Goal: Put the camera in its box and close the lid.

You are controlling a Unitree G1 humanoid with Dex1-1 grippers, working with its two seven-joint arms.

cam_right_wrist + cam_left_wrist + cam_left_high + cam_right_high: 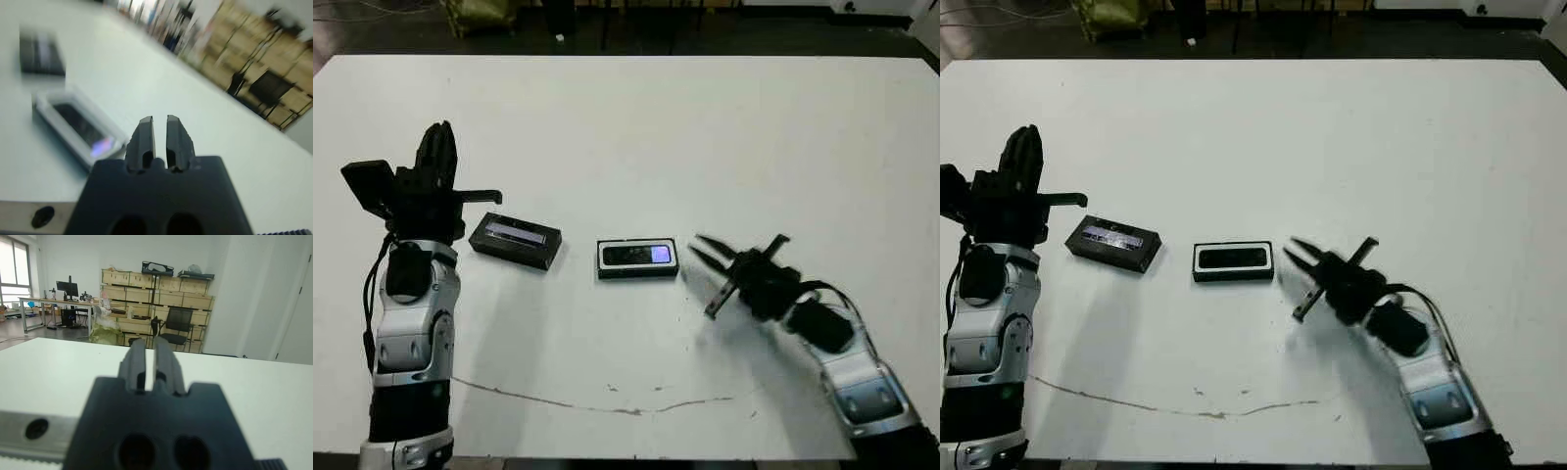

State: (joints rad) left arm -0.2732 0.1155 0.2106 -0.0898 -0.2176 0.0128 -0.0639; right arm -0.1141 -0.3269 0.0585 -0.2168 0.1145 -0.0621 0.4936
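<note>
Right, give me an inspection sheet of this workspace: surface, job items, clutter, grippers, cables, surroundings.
Surface: white table, with a thin dark crack or scratch line near the front edge.
Camera: camera lies in the box, its glossy face showing a bluish-purple reflection.
Lid: lid is off, flat on the table to the box's left and apart from it, grey strip up.
Clutter: nothing seen.
Left gripper: left gripper is raised beside the lid, holding nothing, fingers close together.
Right gripper: right gripper is low, just right of the box, holding nothing; the picture is blurred.
Cables: black cables run along both forearms.
Surroundings: dark floor beyond the table; shelves of boxes, an office chair and desks show in the wrist views.
</note>
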